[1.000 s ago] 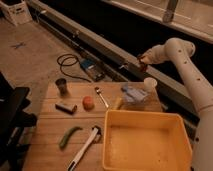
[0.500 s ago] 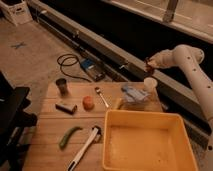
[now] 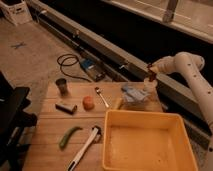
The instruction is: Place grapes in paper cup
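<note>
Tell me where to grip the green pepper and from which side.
Across its middle, from straight above: the green pepper lies flat, long and slightly curved, with bare table on both sides. The gripper, shut on the grapes, hangs over the paper cup.

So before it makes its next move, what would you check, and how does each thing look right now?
1. Grapes held by the gripper: ok, a dark reddish lump sits in the shut fingers.
2. Gripper lined up over the paper cup: ok, it hangs just above the cup, at the far right.
3. Paper cup upright: ok.
4. Room inside the paper cup: cannot tell, its inside is hidden.
5. Blue cloth clear of the cup: cannot tell, it lies right beside it and may touch.
6. Yellow bin out of the way: ok, it sits nearer the camera.
</note>
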`<state>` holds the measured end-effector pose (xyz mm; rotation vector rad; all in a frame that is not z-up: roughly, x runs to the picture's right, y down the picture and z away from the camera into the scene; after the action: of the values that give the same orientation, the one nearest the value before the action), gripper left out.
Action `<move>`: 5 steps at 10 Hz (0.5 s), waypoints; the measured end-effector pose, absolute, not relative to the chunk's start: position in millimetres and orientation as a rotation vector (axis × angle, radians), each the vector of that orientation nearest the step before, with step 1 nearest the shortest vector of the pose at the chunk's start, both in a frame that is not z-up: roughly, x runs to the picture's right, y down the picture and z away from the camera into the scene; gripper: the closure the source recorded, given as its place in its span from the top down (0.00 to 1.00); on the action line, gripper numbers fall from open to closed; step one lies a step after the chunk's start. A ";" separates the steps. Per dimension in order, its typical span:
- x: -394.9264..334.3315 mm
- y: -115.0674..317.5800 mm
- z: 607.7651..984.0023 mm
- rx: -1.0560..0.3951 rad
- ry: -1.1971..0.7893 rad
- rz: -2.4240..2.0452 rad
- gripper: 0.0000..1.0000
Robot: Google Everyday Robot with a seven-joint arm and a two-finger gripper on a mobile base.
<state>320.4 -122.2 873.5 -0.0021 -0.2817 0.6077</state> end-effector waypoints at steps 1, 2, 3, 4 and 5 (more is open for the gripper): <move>322.4 -116.6 879.1 -0.011 -0.278 0.621 0.00; 324.2 -110.5 885.1 -0.019 -0.275 0.631 0.00; 325.5 -108.1 887.8 -0.023 -0.273 0.640 0.00; 328.9 -103.2 891.6 -0.031 -0.268 0.654 0.01; 330.6 -98.4 895.6 -0.039 -0.266 0.664 0.05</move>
<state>330.6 -98.4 895.6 -0.0393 -0.2657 0.6644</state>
